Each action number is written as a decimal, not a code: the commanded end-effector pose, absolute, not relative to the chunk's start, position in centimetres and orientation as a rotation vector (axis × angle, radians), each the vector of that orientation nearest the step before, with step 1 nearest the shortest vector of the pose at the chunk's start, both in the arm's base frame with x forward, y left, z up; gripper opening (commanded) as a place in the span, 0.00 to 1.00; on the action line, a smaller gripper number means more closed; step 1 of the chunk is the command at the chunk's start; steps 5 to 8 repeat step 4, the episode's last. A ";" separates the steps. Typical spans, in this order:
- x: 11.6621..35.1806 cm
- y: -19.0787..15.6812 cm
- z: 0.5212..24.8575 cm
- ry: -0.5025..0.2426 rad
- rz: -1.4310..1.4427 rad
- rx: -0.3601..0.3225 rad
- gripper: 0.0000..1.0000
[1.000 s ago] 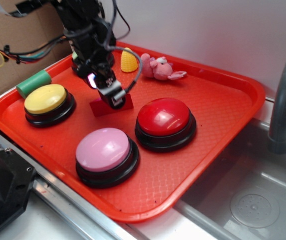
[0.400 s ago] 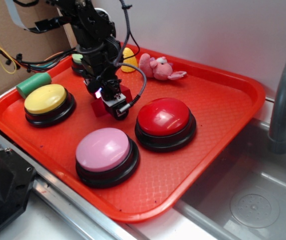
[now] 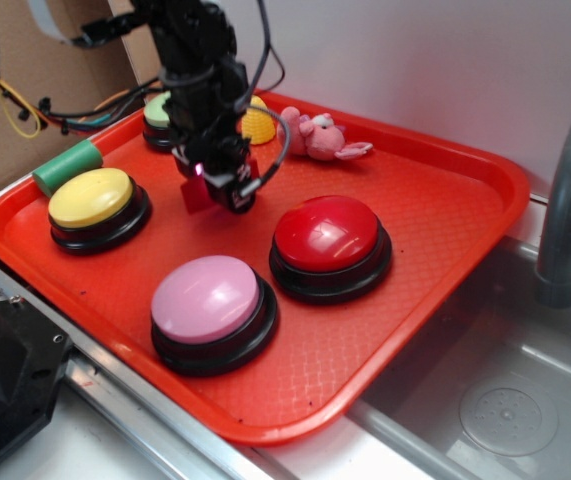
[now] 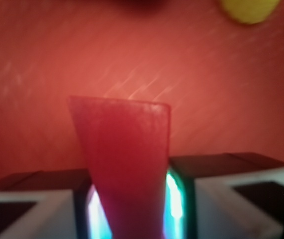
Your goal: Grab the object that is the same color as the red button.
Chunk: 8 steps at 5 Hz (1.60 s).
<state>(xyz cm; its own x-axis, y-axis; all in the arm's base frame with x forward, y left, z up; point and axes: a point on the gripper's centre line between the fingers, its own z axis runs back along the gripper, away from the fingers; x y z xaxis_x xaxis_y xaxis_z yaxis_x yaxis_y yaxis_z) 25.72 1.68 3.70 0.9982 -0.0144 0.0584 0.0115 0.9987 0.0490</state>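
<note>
Wrist view showed the red wedge block (image 4: 124,164), matte, flat-faced, wide at the far end and narrowing toward the camera, blurred. No writing or labels readable in either view. It sat between the two fingers (image 4: 47,199), both pressed against its sides, pinching it. In the exterior view the gripper (image 3: 220,185) held the block (image 3: 195,194) over the red tray (image 3: 445,250), left of the red button (image 3: 327,233), right of the yellow button (image 3: 90,196).
</note>
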 end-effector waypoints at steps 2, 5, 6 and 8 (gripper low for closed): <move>28.6 2.1 17.0 -0.216 0.318 -0.100 0.00; 28.6 2.0 19.1 -0.280 0.339 -0.189 0.00; 28.6 2.0 19.1 -0.280 0.339 -0.189 0.00; 28.6 2.0 19.1 -0.280 0.339 -0.189 0.00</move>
